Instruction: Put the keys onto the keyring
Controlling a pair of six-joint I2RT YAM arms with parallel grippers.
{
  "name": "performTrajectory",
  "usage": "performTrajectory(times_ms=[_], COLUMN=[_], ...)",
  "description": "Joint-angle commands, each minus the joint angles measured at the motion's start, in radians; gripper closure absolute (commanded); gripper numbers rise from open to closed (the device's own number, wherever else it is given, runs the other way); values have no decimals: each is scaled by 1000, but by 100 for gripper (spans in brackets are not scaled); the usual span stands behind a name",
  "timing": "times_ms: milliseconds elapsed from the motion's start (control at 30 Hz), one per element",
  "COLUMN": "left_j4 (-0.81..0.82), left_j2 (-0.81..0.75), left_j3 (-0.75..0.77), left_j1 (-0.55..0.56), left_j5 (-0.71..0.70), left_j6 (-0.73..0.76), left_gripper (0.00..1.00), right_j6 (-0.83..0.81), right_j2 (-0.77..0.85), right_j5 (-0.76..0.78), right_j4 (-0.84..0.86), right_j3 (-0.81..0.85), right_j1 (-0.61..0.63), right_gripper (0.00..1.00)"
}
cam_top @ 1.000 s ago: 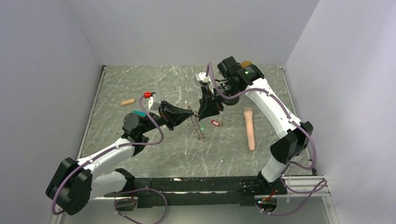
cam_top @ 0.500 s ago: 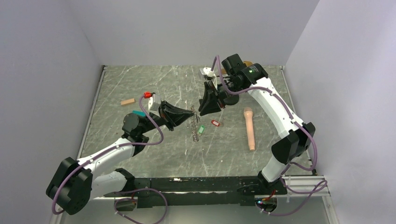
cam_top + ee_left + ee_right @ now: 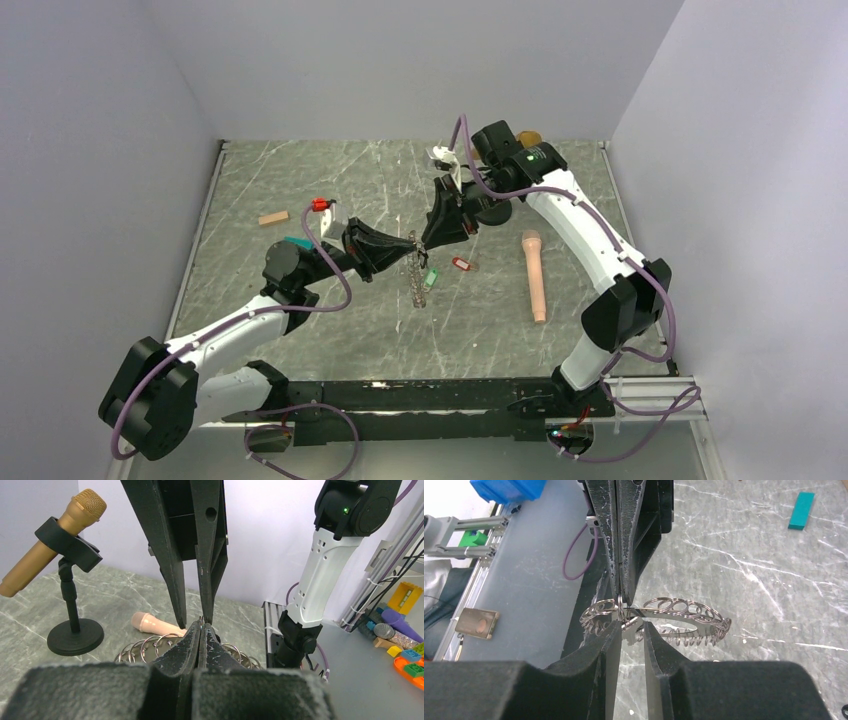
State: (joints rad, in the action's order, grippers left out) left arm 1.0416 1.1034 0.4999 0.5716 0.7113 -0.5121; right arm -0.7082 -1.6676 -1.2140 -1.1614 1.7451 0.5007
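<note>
My left gripper (image 3: 407, 243) is shut on the keyring (image 3: 415, 272), a silver ring rimmed with small wire loops, and holds it above the table. In the right wrist view the keyring (image 3: 684, 608) hangs from the left gripper (image 3: 619, 594). A green-tagged key (image 3: 430, 279) lies on the table beside the ring. My right gripper (image 3: 432, 240) is open, its tips (image 3: 630, 626) either side of a small metal key (image 3: 632, 631) hanging from a loop. A red-tagged key (image 3: 460, 264) lies on the table. The left wrist view shows both grippers' tips nearly touching (image 3: 201, 625).
A pink microphone (image 3: 535, 276) lies to the right. A gold microphone (image 3: 55, 539) stands on a black round base (image 3: 75, 637) at the back. A tan block (image 3: 273, 217) and a teal block (image 3: 297, 242) lie left. Grey walls surround the table.
The green key still lies on the table by the keyring. The right gripper drew back up and right, then eased back in. The left gripper holds steady.
</note>
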Motion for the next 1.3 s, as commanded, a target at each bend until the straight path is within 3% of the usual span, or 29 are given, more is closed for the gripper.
performTrajectory(times_ms=[0,167,500,867,1267], left_j4=[38,27,8,25,96], left_j2=[-31,-38,-56,-49,-25], left_j3=[46,47,46,48,66], left_j1=[-6,-10,-27,-34,-87], left_j5=[9,8,14,23,159], left_j6=[30,42,52,42,-37], left_gripper=[100,100,100,100,100], right_j6=[35,47,24,-13,-90], right_j2=[49,47,44,23,0], right_j5=[-40,-40,-43,-60,41], right_j4=[59,73,50,16,-63], right_j3=[-16,-30,-19,7,26], right_j1=[0,11,16,30,36], right_gripper=[74,81,81,100,100])
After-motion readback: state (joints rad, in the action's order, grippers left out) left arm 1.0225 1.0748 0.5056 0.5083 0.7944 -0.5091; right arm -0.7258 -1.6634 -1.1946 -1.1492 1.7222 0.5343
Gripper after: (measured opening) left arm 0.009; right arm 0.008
